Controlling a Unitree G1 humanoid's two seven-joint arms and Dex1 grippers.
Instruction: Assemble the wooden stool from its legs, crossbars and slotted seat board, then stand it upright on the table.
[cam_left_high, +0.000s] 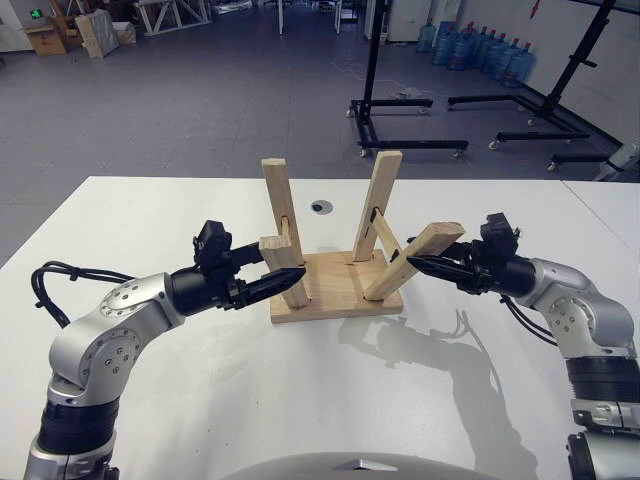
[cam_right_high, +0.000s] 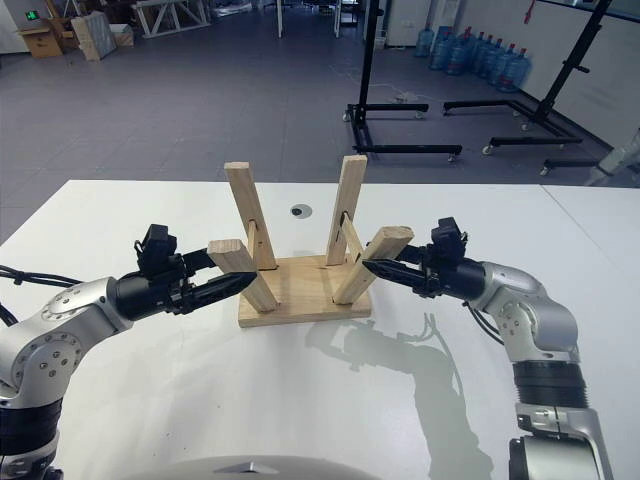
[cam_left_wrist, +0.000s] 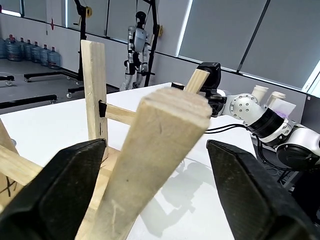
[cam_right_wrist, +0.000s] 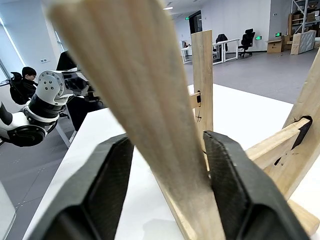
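At the middle of the white surface (cam_left_high: 200, 380), as the head views show, the seat board (cam_left_high: 335, 290) lies flat with four legs pointing up from it, so the stool is upside down. The back left leg (cam_left_high: 280, 200) at 11 o'clock and the back right leg (cam_left_high: 378, 200) at 1 o'clock stand nearly upright. The front left leg (cam_left_high: 275, 248) at 7 o'clock leans a little outward. The front right leg (cam_left_high: 432, 240) at 5 o'clock leans much more, toward 3 o'clock. The left gripper (cam_left_high: 295, 278), on the 8 o'clock side of the board, is at the front left leg. The right gripper (cam_left_high: 410, 263), on the 3 o'clock side, is at the front right leg. From the left wrist, the two dark fingers (cam_left_wrist: 65, 190) stand wide apart on both sides of the front left leg. A gap shows beside the wood, so they surround the leg without clamping it. Behind it, a crossbar (cam_left_wrist: 120, 114) enters a farther leg. From the right wrist, the fingers (cam_right_wrist: 107, 195) are on both sides of the front right leg but do not yet hold it tight. Farther off, a second crossbar (cam_right_wrist: 275, 145) sits in the dark slot of another leg.
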